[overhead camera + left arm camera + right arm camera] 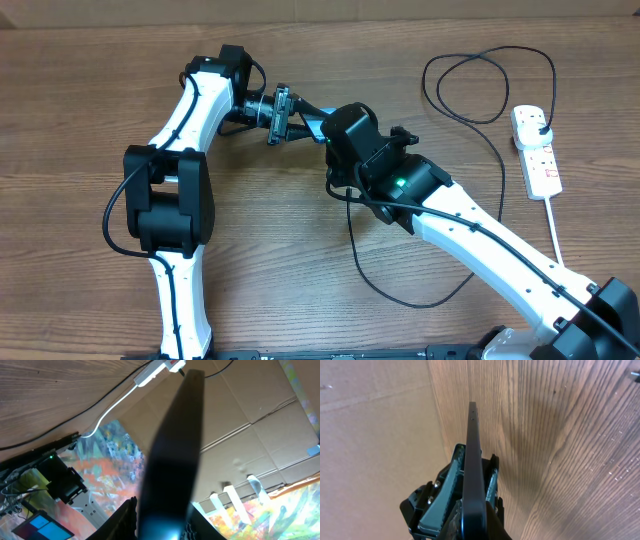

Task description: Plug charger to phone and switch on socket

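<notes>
left gripper [279,113]: closing on the phone [472,435]; in its wrist view its fingers [126,517] sit on either side of the dark, blurred slab.
right gripper [472,472]: clamped on the same phone from the opposite end, with a black finger [440,502] against each face.
phone: held by the right gripper, above the table [280,260] and turned edge-on; its thin edge with small holes points away from the right gripper.
gap between hands: small, with only a short light-blue stretch of phone showing overhead.
socket [537,150]: flat on the table, well apart from both grippers, out beyond the right arm's side.
charger [352,240]: its white plug sits in the socket's far end; the cable loops wide on the table and runs back under the right wrist.
connector tip: cannot tell where it lies.
switches: too small to read.
</notes>
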